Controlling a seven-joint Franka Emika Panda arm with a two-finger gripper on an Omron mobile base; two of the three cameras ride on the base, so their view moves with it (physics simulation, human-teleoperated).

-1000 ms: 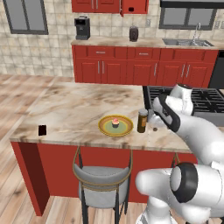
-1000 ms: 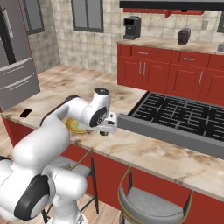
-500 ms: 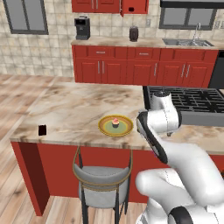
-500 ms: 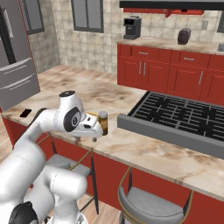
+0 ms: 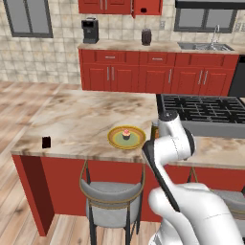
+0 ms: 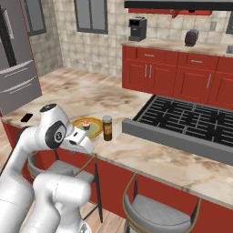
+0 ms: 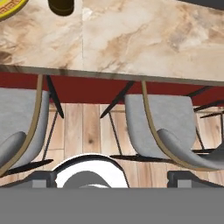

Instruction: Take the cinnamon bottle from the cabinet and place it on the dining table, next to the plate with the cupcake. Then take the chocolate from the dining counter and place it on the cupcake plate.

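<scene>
Arm folded back w/ elbow up, claw [image 7: 112,177] open, pointing down.

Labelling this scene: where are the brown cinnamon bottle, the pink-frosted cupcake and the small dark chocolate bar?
Brown cinnamon bottle [image 6: 107,128], right base view, on its orange label.
Pink-frosted cupcake [image 5: 126,133], left base view, on its frosting.
Small dark chocolate bar [image 5: 46,142], left base view, on its face.

From where I stand, no writing can be read anywhere. The cinnamon bottle [image 6: 107,128], upright on the dining table [image 6: 150,154] just right of the plate [image 6: 93,129], shows an orange label, but its lettering is too small to make out. The coffee machine [image 5: 89,30] and the dark jar [image 5: 146,37] on the far worktop carry no legible marks.
</scene>
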